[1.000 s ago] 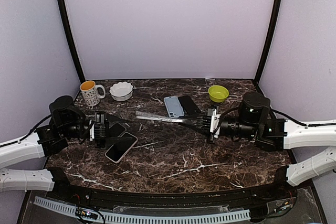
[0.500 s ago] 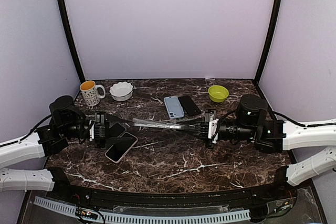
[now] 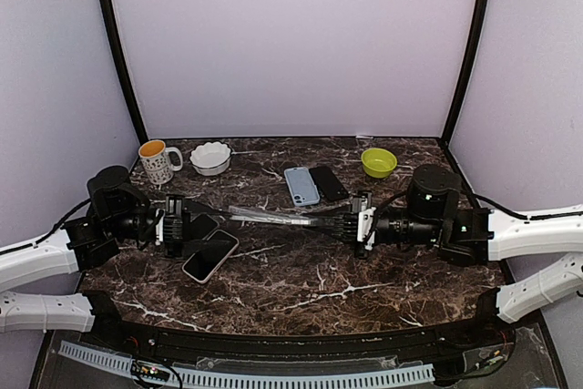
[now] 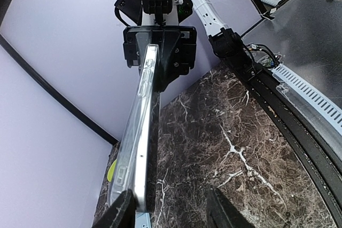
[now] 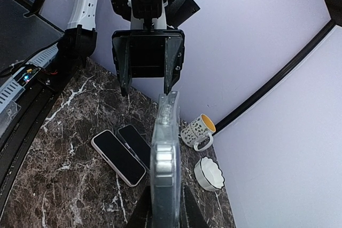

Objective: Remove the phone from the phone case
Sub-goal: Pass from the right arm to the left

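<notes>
A phone in a clear case [image 3: 273, 216] hangs edge-up over the middle of the table. My right gripper [image 3: 358, 224] is shut on its right end. In the right wrist view the cased phone [image 5: 164, 148] stands edge-on between the two fingers [image 5: 142, 214]. My left gripper [image 3: 185, 225] is open and faces it. In the left wrist view the phone's free end [image 4: 133, 185] sits just inside the left finger [image 4: 121, 213], far from the other finger. I cannot tell whether it touches.
Two phones lie flat under the left gripper, one pale-cased [image 3: 210, 255] and one black [image 3: 202, 224]. A blue case [image 3: 301, 185] and a black phone [image 3: 329, 183] lie at the back, with a mug [image 3: 157, 161], a white bowl [image 3: 210, 158] and a green bowl [image 3: 378, 162].
My right gripper has carried the cased phone leftward and a little nearer, bringing its free end up to the left gripper's open fingers. The left arm has hardly moved.
</notes>
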`<state>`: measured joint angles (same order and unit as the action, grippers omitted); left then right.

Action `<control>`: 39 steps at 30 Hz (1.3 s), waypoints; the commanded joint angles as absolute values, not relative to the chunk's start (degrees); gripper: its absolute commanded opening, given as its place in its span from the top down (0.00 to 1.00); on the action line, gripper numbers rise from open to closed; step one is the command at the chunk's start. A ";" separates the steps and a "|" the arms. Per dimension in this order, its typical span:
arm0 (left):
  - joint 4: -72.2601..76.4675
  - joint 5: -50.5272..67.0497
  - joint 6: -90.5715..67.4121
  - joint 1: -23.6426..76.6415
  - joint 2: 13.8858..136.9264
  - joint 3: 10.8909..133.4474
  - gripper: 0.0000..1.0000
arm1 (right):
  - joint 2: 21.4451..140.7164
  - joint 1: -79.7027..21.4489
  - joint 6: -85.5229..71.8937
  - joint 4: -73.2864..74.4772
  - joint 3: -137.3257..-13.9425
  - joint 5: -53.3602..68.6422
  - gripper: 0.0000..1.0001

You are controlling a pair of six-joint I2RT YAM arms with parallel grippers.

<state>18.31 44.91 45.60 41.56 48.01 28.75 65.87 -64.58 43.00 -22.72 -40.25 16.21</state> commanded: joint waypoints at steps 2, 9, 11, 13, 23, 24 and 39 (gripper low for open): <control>18.33 45.30 44.71 41.35 48.58 28.52 0.51 | 66.39 -66.56 42.46 -30.32 -43.81 18.84 1.00; 18.45 44.73 44.57 41.39 48.95 28.56 0.49 | 67.43 -67.64 42.00 -31.40 -43.95 19.16 1.00; 18.40 44.78 44.49 41.35 48.98 28.65 0.49 | 68.20 -67.84 42.01 -32.30 -44.07 19.16 1.00; 19.09 45.07 44.08 41.39 48.87 28.72 0.51 | 70.28 -68.26 42.84 -32.95 -45.32 18.83 1.00; 20.65 42.64 44.01 41.40 48.91 28.67 0.67 | 74.76 -68.98 43.33 -35.90 -46.74 18.39 1.00; 20.74 42.46 44.07 41.44 48.89 28.72 0.70 | 74.91 -69.01 43.25 -36.14 -46.76 18.37 1.00; 21.69 37.48 44.90 41.42 48.35 28.56 1.00 | 75.91 -69.64 41.03 -38.60 -46.46 19.49 1.00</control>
